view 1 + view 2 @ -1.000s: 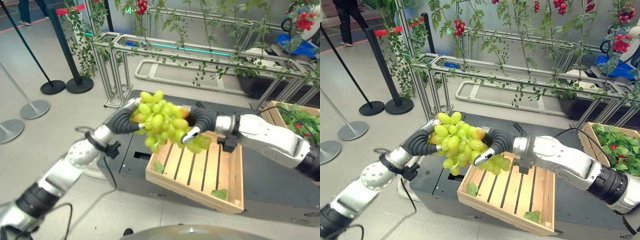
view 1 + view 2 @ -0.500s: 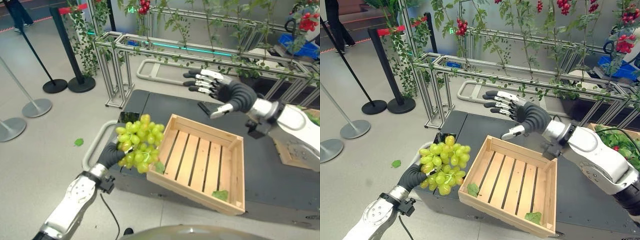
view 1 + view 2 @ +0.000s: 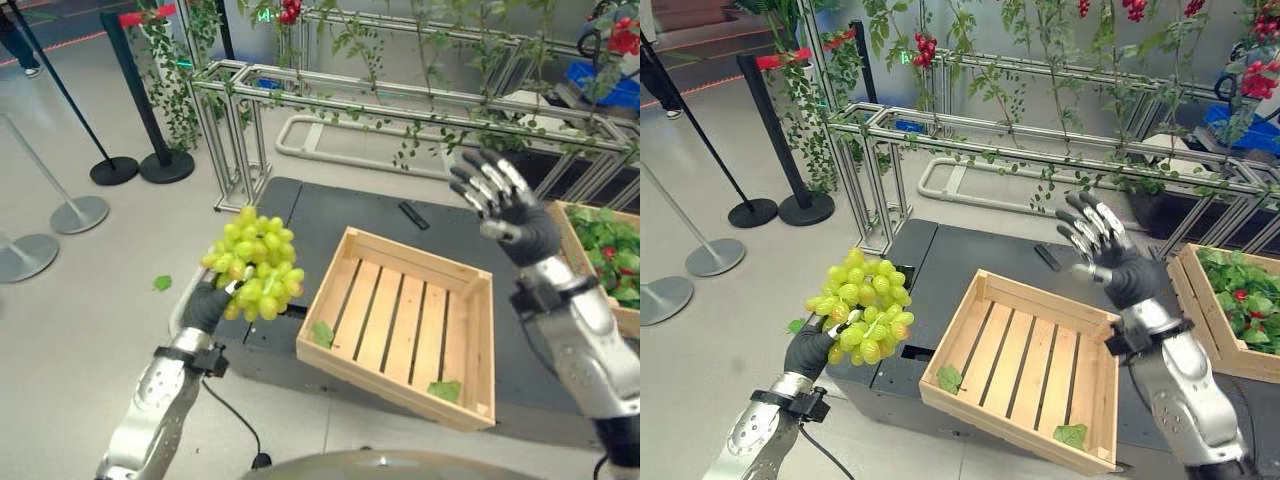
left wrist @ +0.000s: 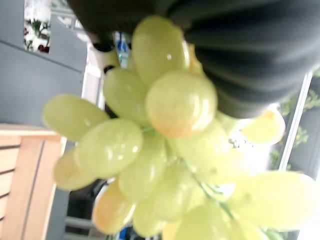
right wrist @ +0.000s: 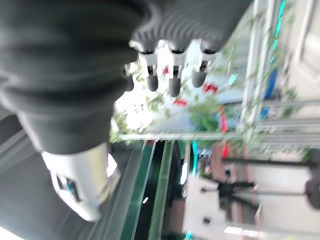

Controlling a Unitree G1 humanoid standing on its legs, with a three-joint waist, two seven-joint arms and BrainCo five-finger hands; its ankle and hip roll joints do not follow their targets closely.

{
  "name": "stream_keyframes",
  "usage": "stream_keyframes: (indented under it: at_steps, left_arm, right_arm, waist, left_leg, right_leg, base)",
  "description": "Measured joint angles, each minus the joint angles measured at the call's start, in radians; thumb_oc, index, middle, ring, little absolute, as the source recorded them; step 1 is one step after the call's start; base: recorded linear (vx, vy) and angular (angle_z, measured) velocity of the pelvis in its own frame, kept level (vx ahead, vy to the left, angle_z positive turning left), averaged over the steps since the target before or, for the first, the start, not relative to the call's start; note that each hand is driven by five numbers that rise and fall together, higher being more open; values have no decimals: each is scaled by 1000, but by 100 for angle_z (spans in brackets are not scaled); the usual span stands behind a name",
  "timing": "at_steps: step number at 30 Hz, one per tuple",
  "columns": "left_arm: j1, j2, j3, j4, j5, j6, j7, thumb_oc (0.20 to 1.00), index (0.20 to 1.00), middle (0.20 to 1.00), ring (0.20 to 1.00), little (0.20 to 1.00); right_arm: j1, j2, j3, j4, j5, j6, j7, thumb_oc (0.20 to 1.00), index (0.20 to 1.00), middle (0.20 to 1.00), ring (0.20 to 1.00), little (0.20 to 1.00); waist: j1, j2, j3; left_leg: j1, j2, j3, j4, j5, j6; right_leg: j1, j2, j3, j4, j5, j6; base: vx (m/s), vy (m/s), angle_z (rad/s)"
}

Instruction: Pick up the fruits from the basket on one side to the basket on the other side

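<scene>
Far left: stanchion posts (image 3: 160,160) on the grey floor, one small green leaf (image 3: 161,284) lying on the floor near the platform's left edge. Left hand (image 3: 808,350) raised at the left of the dark platform (image 3: 340,215), fingers curled around a bunch of green grapes (image 3: 250,277), held in the air, left of the crate and clear of it. Centre: open slatted wooden crate (image 3: 470,400) resting tilted on the near part of the platform; inside, two green leaves, one (image 3: 322,334) at the near-left corner, one (image 3: 443,390) near the near-right corner; no fruit in it. Small black flat object (image 3: 413,215) on the platform beyond the crate. Right: right hand (image 3: 505,200) lifted above the crate's far-right corner, fingers spread and straight, holding nothing. Far right: second wooden crate (image 3: 1196,300) packed with green foliage and red fruit (image 3: 1241,296). Behind everything, a metal frame (image 3: 400,110) draped with vines.

Left wrist view: grapes (image 4: 165,145) pressed close against the dark ribbed cover, some with yellowish patches, a corner of the crate (image 4: 25,180) beside them. Right wrist view: dark fingertips (image 5: 172,80) extended straight, vine-hung frame beyond them.
</scene>
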Motion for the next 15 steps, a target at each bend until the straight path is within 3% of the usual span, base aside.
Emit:
stream_keyframes:
  at_steps: [7, 15]
  left_arm:
    - [16, -59, 23, 61, 0, -20, 13, 200, 200, 200, 200, 200]
    - [30, -63, 27, 64, 0, -47, 28, 200, 200, 200, 200, 200]
  right_arm:
    - [96, 157, -19, 184, -135, -34, -68, 1000, 1000, 1000, 1000, 1000]
    - [27, 101, -46, 182, -248, -72, -137, 1000, 1000, 1000, 1000, 1000]
  waist:
    - [-1, 26, 7]
    - [2, 48, 21]
  left_leg:
    - [-4, -7, -9, 0, 1, 2]
    - [-18, 0, -4, 16, 2, 3]
  right_leg:
    - [2, -3, -17, 0, -2, 3]
    - [-6, -1, -12, 0, -2, 5]
  base:
    - [-12, -14, 5]
    - [-99, -70, -1]
